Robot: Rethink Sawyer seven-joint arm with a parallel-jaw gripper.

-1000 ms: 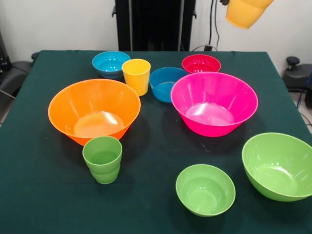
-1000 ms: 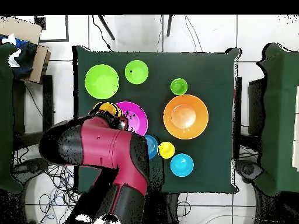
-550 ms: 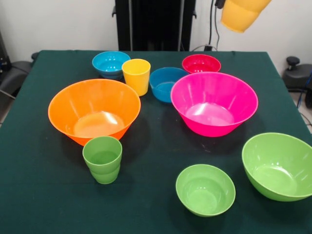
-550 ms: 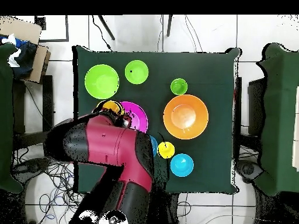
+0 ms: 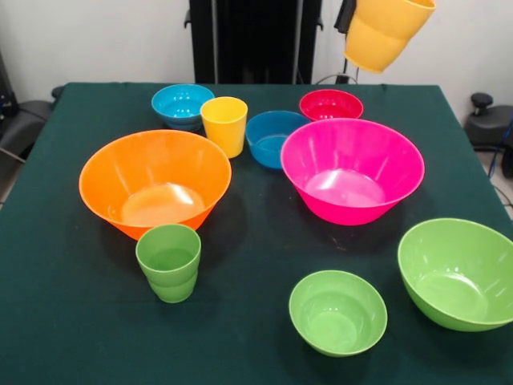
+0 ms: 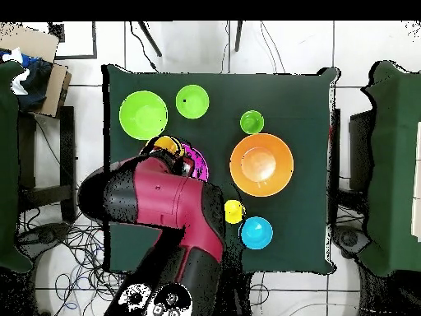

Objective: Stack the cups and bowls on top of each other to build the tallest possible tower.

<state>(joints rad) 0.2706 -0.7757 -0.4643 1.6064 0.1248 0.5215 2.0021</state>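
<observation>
Orange-yellow cup (image 5: pixel 386 30) hangs tilted in the air at the 1 o'clock corner of the front view, above the near right side of the large hot pink bowl (image 5: pixel 351 178). Most of the gripper is out of frame there and under the arm (image 6: pixel 160 206) in the overhead view; its fingers are pinching the cup, and the cup is plainly carried.

Handling, as a judgement: glossy thin plastic, light, stiff and slippery; the tapered wall just under the rim is the sensible hold, and a stacked cup may slide if set down off-centre.

On the table (image 5: pixel 256 241), all upright and apart: large orange bowl (image 5: pixel 154 181) at 9 o'clock, green cup (image 5: pixel 168 261) just in front of it, yellow cup (image 5: pixel 224 125), light blue bowl (image 5: pixel 182 104), darker blue bowl (image 5: pixel 275 138) and red-pink bowl (image 5: pixel 330 104) along 12 o'clock.

Small lime green bowl (image 5: pixel 337 311) sits at 5 o'clock; large lime green bowl (image 5: pixel 460 273) lies close to the 4 o'clock table edge. Open cloth remains at 7 o'clock and centre.
</observation>
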